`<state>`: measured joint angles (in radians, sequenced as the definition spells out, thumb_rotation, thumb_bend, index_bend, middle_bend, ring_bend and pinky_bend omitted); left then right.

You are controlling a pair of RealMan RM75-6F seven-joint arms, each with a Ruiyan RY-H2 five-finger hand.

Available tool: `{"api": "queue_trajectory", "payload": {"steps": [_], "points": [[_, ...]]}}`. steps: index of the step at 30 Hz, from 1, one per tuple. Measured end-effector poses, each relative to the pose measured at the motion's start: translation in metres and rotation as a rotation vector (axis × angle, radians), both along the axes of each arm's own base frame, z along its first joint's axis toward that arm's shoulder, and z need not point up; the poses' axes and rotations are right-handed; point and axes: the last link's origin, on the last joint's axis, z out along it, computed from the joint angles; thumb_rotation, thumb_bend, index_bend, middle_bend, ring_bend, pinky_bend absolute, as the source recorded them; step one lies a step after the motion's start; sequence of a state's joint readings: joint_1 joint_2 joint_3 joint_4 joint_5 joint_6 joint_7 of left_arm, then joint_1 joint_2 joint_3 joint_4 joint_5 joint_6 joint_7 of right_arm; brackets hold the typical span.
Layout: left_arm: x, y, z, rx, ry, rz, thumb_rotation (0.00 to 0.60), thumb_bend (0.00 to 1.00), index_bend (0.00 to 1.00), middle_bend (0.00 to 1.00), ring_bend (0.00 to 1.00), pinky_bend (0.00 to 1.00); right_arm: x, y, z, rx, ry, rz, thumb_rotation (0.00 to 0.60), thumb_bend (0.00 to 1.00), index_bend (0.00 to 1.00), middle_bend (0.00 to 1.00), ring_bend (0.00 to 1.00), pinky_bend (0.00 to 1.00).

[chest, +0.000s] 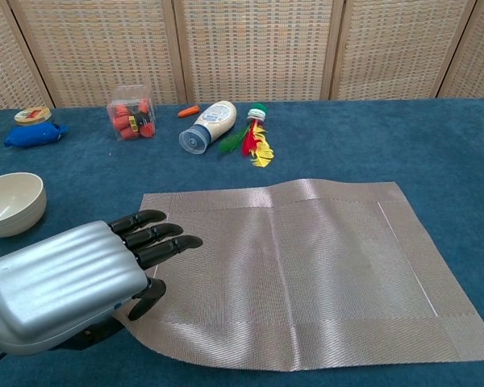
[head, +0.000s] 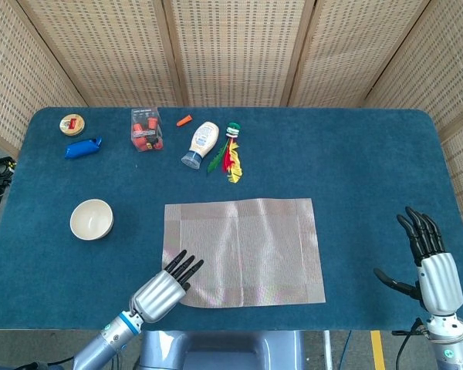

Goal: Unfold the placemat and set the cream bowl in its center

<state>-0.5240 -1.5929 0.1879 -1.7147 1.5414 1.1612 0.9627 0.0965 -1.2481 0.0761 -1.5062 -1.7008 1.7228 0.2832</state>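
The cream bowl (head: 91, 219) sits upright on the blue tabletop (head: 370, 169), well to the left of the placemat (head: 247, 250) and apart from it. Beyond the bowl, toward the far left corner, lie a small round tin (head: 72, 123) and a blue object (head: 82, 147). The left hand (head: 163, 290) is at the placemat's near left corner, its dark fingers (chest: 157, 238) extended side by side over the mat's edge; in the chest view the thumb sits beneath the corner, which is slightly lifted, so the hand appears to pinch the mat there. The placemat lies unfolded and nearly flat, with faint creases. Beyond its far edge are a clear box of red items (head: 145, 129), a small orange piece (head: 184, 119), a tipped-over white bottle (head: 201, 143) and a red, yellow and green feathered item (head: 231, 153). The right hand (head: 429, 262) is well right of the placemat near the tabletop's front edge, fingers spread, holding nothing.
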Motion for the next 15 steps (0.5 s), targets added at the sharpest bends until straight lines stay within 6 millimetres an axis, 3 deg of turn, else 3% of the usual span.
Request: {"api": "queue_trajectory", "payload": {"steps": [2,6,11,15], "points": [[-0.001,0.0,0.001,-0.002,0.002,0.001,0.6,0.44,0.62,0.0,0.0,0.0,0.0,0.0,0.0,0.001,0.001,0.001,0.6,0.22,0.08,0.0,0.0,0.0],[-0.003,0.0,0.003,-0.005,0.006,0.004,0.6,0.31,0.43,0.0,0.0,0.0,0.001,0.001,0.0,0.0,0.0,0.003,0.6,0.22,0.08,0.0,0.0,0.0],[-0.005,0.0,0.008,0.0,0.003,0.007,0.6,0.25,0.23,0.0,0.0,0.0,0.001,0.001,0.0,-0.001,-0.002,0.006,0.6,0.22,0.08,0.0,0.0,0.0],[-0.007,0.0,0.016,0.007,-0.011,0.013,0.6,0.24,0.17,0.0,0.0,0.0,0.001,0.001,0.0,0.0,0.001,0.008,0.6,0.22,0.08,0.0,0.0,0.0]]}}
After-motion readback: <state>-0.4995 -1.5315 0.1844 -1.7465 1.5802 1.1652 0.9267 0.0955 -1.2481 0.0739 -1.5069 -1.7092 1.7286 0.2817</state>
